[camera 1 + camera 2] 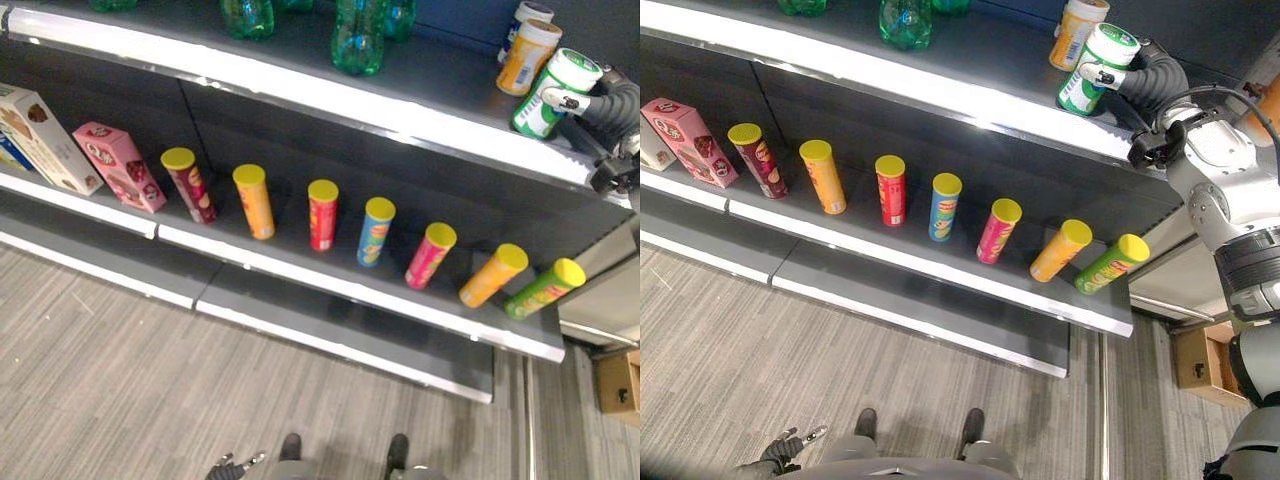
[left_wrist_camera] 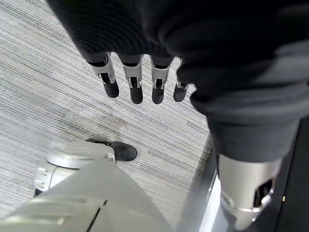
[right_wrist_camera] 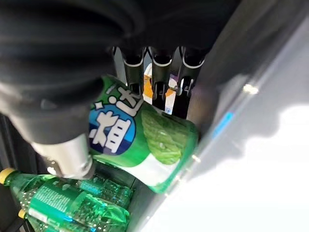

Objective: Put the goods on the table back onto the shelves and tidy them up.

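Seven yellow-lidded tubes (image 1: pixel 322 213) stand in a row across the middle shelf (image 1: pixel 330 283), leaning a little, with a pink box (image 1: pixel 119 165) and a pale box (image 1: pixel 38 135) at the left of the head views. On the top shelf (image 1: pixel 300 90), green bottles (image 1: pixel 357 38) sit along the upper edge of the frame, and an orange canister (image 1: pixel 527 55) stands at the upper right.

Just beside that canister, the right hand (image 1: pixel 1137 78) has its fingers and thumb curled round a green-and-white canister (image 1: pixel 1092 68); the right wrist view shows the fingers (image 3: pixel 159 87) lying over its side and the thumb across its near side. The canister is tilted, its base near the shelf front, though I cannot tell whether it rests on the shelf.

This looks like the placing step for that item. The next move would seem to call for standing it upright beside the orange one, then loosening the fingers and drawing back without knocking either.

The left hand (image 2: pixel 140 79) hangs low at the bottom left, fingers straight and relaxed over the grey floor (image 1: pixel 120 380), holding nothing.
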Controlling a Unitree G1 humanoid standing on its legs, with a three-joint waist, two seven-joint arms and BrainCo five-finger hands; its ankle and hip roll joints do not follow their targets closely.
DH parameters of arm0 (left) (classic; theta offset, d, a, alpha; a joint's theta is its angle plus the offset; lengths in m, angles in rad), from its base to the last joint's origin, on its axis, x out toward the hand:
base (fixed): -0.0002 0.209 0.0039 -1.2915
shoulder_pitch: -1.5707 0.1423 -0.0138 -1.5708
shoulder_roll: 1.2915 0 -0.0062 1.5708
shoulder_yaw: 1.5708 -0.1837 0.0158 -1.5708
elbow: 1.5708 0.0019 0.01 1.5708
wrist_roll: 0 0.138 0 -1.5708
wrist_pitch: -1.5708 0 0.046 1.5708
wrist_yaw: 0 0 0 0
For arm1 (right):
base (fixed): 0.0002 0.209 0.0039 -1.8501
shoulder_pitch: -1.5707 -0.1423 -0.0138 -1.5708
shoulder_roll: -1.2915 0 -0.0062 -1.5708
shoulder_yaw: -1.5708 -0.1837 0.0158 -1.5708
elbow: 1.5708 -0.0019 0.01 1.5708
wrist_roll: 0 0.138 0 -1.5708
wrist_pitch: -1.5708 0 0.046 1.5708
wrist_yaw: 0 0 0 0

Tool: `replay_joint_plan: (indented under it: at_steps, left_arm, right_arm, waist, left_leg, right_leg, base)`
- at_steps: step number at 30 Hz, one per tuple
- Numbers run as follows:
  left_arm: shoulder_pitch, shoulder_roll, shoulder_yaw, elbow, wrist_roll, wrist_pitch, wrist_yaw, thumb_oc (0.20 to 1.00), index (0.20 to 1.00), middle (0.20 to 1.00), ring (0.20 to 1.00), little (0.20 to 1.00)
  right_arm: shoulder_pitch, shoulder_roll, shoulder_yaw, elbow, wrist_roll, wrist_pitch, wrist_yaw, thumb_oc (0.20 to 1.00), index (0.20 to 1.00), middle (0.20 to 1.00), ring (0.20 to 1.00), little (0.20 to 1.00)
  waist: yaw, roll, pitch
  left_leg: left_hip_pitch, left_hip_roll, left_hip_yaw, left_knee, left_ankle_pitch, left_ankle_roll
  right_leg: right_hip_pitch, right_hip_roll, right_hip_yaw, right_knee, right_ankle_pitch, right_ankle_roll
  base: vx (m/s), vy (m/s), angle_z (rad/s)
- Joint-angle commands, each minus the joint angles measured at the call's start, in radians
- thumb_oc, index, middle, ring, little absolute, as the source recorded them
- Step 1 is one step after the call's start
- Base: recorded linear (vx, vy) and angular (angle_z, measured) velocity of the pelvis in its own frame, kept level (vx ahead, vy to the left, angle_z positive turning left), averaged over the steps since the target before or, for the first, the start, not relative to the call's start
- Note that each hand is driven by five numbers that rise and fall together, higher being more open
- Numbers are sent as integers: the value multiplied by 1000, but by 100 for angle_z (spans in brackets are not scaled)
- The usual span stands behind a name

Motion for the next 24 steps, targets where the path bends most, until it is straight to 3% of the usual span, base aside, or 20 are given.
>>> replay_joint_plan:
  at_steps: [1, 24]
  left_arm:
    - [-25, 68, -36, 16, -43, -22, -2, 1000, 1000, 1000, 1000, 1000]
    - [-22, 63, -44, 11, -48, -22, -6, 1000, 1000, 1000, 1000, 1000]
  right_arm:
    - [-146, -7, 32, 47, -41, -33, -22, 200, 200, 200, 200, 200]
    - [-167, 15, 61, 49, -53, -28, -14, 200, 200, 200, 200, 200]
  waist:
    - [18, -28, 11]
    - [22, -31, 21]
  left_leg:
    - [-29, 60, 89, 53, -42, -72]
    - [-29, 61, 87, 57, -45, -68]
  right_leg:
    - [48, -84, -48, 106, -170, 68]
    - [44, -86, -50, 117, -171, 67]
  base:
    - [-1, 0, 7]
    - [1, 0, 1]
